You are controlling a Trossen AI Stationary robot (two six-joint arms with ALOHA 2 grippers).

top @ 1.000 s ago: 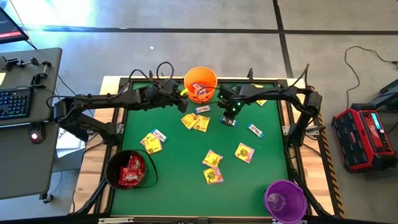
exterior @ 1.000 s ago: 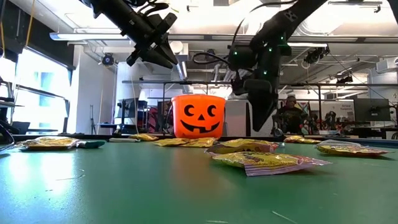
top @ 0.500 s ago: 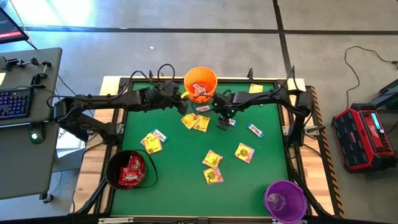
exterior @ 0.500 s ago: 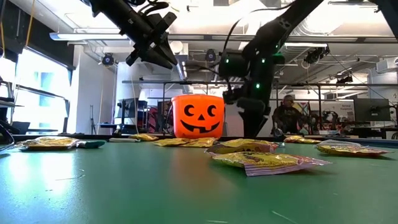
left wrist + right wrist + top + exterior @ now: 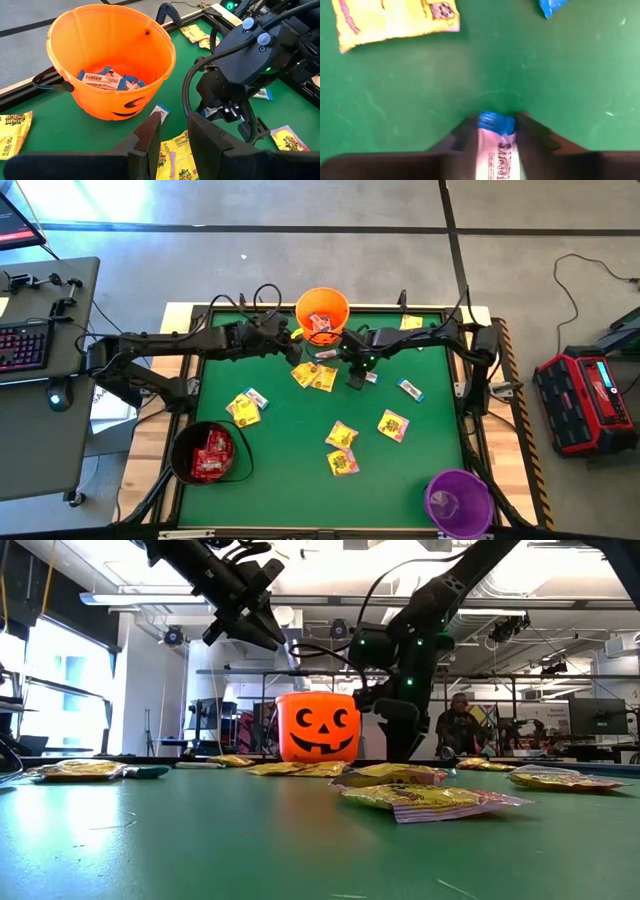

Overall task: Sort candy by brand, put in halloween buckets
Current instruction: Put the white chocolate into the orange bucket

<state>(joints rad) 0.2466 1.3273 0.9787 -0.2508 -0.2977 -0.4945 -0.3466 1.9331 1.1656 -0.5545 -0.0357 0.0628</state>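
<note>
The orange bucket (image 5: 322,315) stands at the table's far edge with white-and-blue packets inside (image 5: 102,79). The black bucket (image 5: 208,452), holding red packets, is near left; the purple bucket (image 5: 458,502) is near right. Yellow packets (image 5: 312,376) and white-and-blue packets (image 5: 411,389) lie flat on the green mat. My right gripper (image 5: 355,377) is low over the mat, just right of the orange bucket, closing on a white-and-blue packet (image 5: 495,150). My left gripper (image 5: 174,130) hovers left of the orange bucket, open and holding nothing. My right gripper has a white-and-blue packet, not yet pinched, between its two fingers, which lie along the packet's long sides. Its blue end (image 5: 496,123) sticks out past the fingertips. The fingers come from above, pointing down. Whether the packet is off the mat or resting on it cannot be told.
Another white-and-blue packet (image 5: 160,109) lies at the foot of the orange bucket. Yellow packets are scattered over the middle of the mat (image 5: 342,436) and at the far right corner (image 5: 412,322). A person (image 5: 462,725) stands in the room beyond the table.
My right gripper has moved toward the table's left, closer to the orange bucket, and has come down toward the mat. My left arm has kept still.
</note>
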